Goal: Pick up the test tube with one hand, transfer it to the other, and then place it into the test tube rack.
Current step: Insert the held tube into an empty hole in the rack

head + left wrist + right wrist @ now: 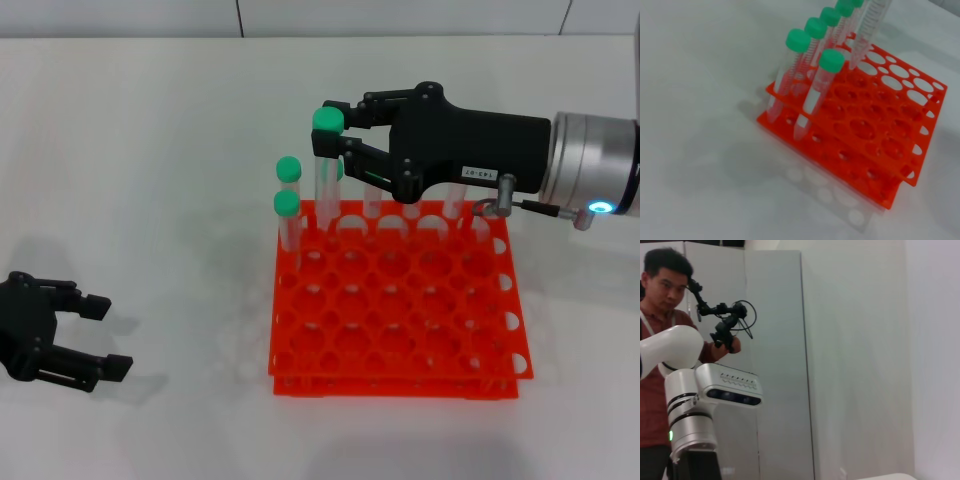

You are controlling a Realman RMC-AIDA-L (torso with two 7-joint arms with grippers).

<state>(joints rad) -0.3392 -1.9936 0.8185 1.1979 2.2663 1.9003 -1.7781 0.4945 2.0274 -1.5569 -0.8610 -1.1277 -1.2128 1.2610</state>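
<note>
My right gripper (334, 127), black with a white label sticker, is shut on a test tube (326, 185) just below its green cap. It holds the tube over the back left of the red-orange test tube rack (395, 385). In the left wrist view the tube (867, 30) is tilted, with its tip at a back-row hole of the rack (840, 125). Several other green-capped tubes (287, 205) stand in the rack's back and left holes. My left gripper (108, 335) is open and empty, low over the table, left of the rack.
The rack sits on a plain white table (150, 180). The right wrist view shows only the robot's body (690, 390), a person (665, 285) and a wall.
</note>
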